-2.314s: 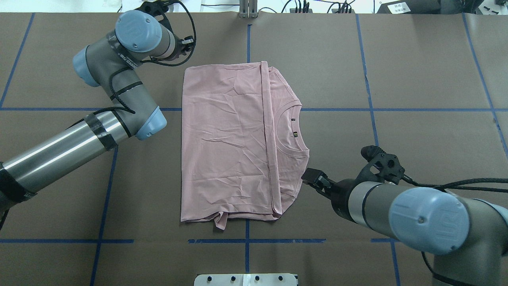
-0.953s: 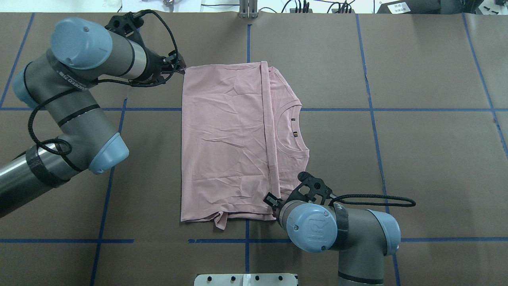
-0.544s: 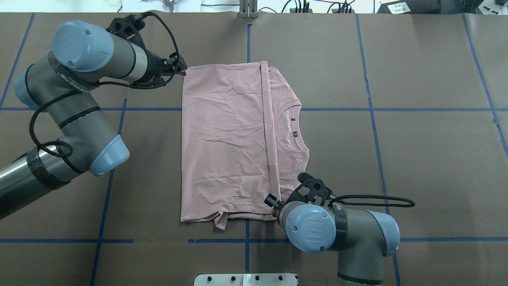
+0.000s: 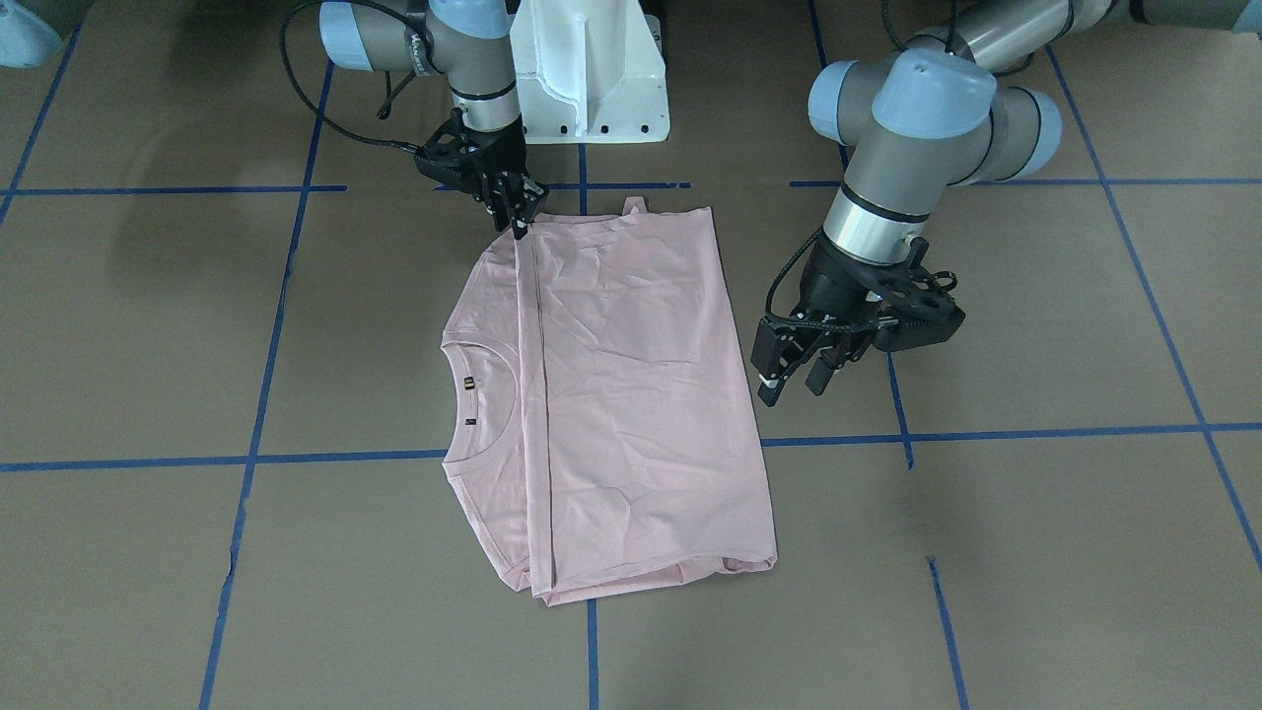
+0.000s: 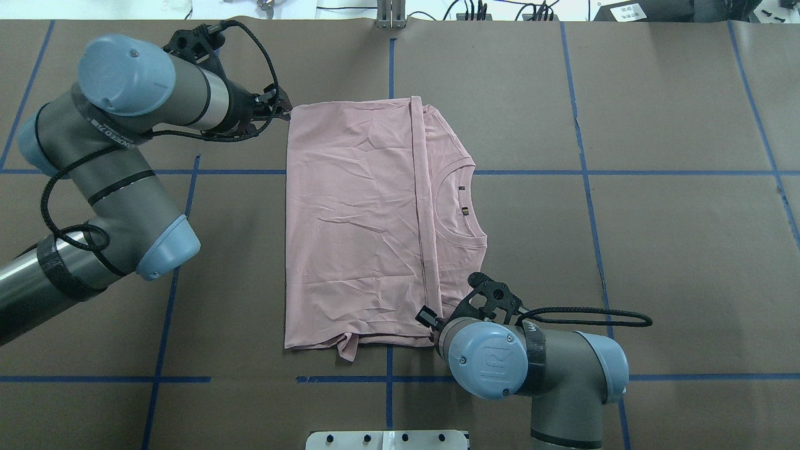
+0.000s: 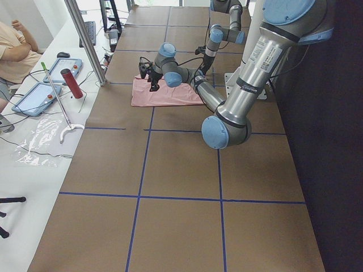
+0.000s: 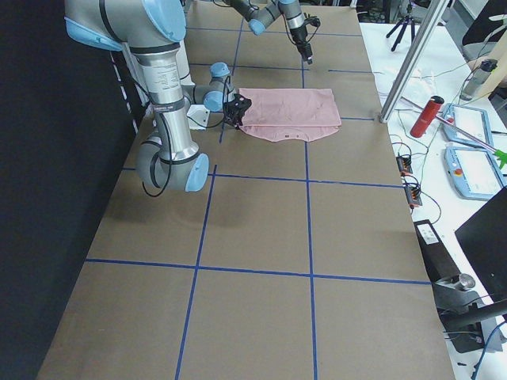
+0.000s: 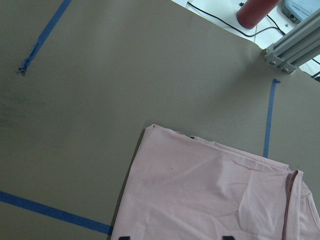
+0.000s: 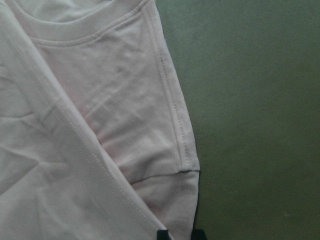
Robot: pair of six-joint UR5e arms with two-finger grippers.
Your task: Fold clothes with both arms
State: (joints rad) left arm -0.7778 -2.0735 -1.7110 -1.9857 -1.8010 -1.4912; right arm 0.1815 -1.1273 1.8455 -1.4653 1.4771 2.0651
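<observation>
The right tool (image 4: pixel 515 219) sits at the near corner of the shirt (image 5: pixel 369 225), its jaws slightly apart over the hem and not yet clamped. The shirt lies half-folded on the desk (image 5: pixel 656 250). The left tool (image 4: pixel 797 379) hovers open off the far corner; both should pinch every layer before lifting together.

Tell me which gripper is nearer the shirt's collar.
Right. The right gripper sits at the shirt's near corner, on the collar side; the left gripper hovers off the opposite folded edge.
</observation>
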